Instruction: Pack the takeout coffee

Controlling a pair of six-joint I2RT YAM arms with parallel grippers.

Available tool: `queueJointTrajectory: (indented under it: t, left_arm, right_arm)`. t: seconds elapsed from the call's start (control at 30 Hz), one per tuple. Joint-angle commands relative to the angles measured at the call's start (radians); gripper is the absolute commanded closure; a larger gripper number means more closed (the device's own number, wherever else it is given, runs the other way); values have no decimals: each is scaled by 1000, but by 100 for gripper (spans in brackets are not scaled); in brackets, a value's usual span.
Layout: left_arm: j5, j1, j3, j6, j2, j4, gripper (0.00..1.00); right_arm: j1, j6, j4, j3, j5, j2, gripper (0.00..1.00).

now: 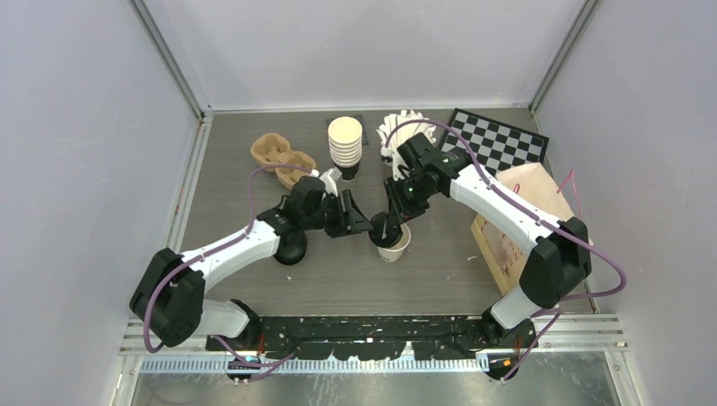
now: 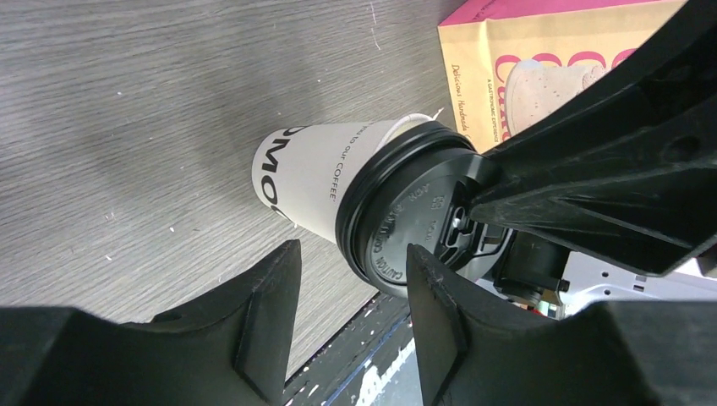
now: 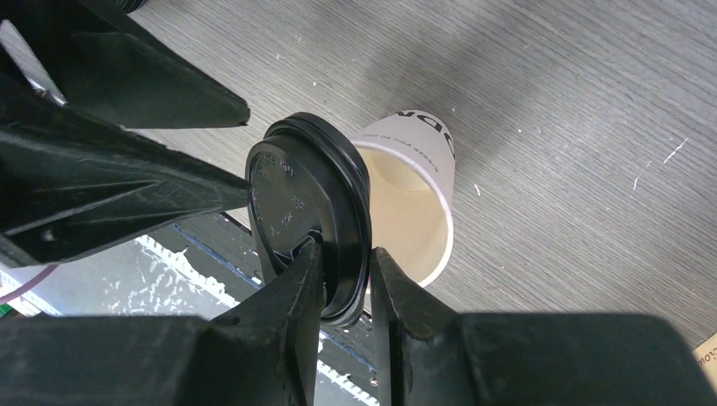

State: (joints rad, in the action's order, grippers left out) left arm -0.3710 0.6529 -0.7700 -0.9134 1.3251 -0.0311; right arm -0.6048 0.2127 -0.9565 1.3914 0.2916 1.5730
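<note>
The takeout coffee is a cream paper cup (image 1: 396,246) with black print, standing on the table between both arms. Its black lid (image 3: 296,194) is tilted against the cup's rim (image 3: 423,211), with part of the mouth still showing. My right gripper (image 3: 347,271) is shut on the lid's edge, one finger on each face. My left gripper (image 2: 351,292) is open just in front of the lid (image 2: 406,211), which lies beyond its tips with nothing between the fingers. From above, the left gripper (image 1: 359,227) and right gripper (image 1: 385,227) meet over the cup.
A stack of lidless cups (image 1: 345,139) stands at the back, with a brown pulp cup carrier (image 1: 283,161) to its left. At the right are a checkerboard (image 1: 499,139) and a tan and pink paper bag (image 1: 520,216). A round black object (image 1: 292,249) sits beside the left arm.
</note>
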Motion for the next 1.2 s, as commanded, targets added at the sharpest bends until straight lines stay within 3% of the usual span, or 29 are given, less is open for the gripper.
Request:
queueJointTrajectory:
  t: [0.0,0.83,1.17]
  left_arm:
    - [-15,11,-18,-1,1,74,50]
    - [-29,28,-41,8,80,100,51]
    - [-45,31,-50,12,105,115,58]
  right_arm:
    - [5,4,27,-5,18,-83,71]
    - [63,-12,65,-81,23,-68,60]
    - [62,-5,66,-92,-23,-71,63]
